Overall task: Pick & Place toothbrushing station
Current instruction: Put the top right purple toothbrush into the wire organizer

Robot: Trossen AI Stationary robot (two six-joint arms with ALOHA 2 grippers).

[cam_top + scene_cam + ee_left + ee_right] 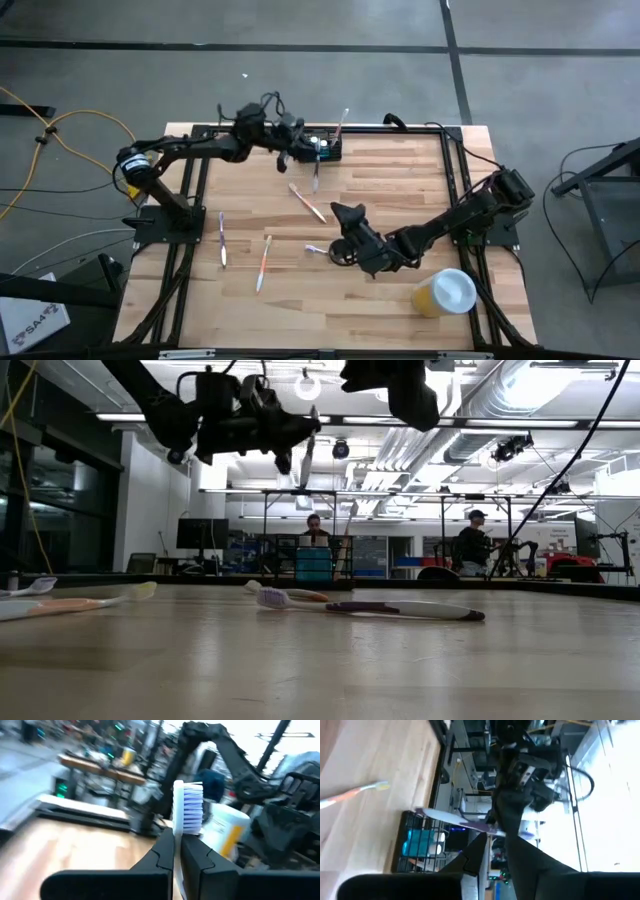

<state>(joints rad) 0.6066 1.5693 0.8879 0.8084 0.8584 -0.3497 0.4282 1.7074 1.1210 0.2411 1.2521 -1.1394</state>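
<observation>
The toothbrushing station (328, 148) is a small black caddy at the table's far edge, with a brush standing in it; it also shows in the right wrist view (420, 842). My left gripper (298, 145) hovers just left of it, shut on a white toothbrush with blue-white bristles (187, 810), which shows high up in the low view (306, 460). My right gripper (345, 232) is raised over the table's middle right (400, 390), part open and empty. My left gripper pinches the toothbrush's neck (176, 842), just below the head, between its two fingers. The fingers reach level and lie across the brush. The head sticks out past the fingertips, and the brush is lifted clear of the table, roughly upright. My right gripper has only a narrow empty gap between its two fingers.
Loose toothbrushes lie on the wood: two near the left (222, 240) (263, 262), one at the middle (307, 202), and a purple-headed one (370, 607) just left of my right gripper. A yellow cup with a white lid (445, 292) stands near the right front.
</observation>
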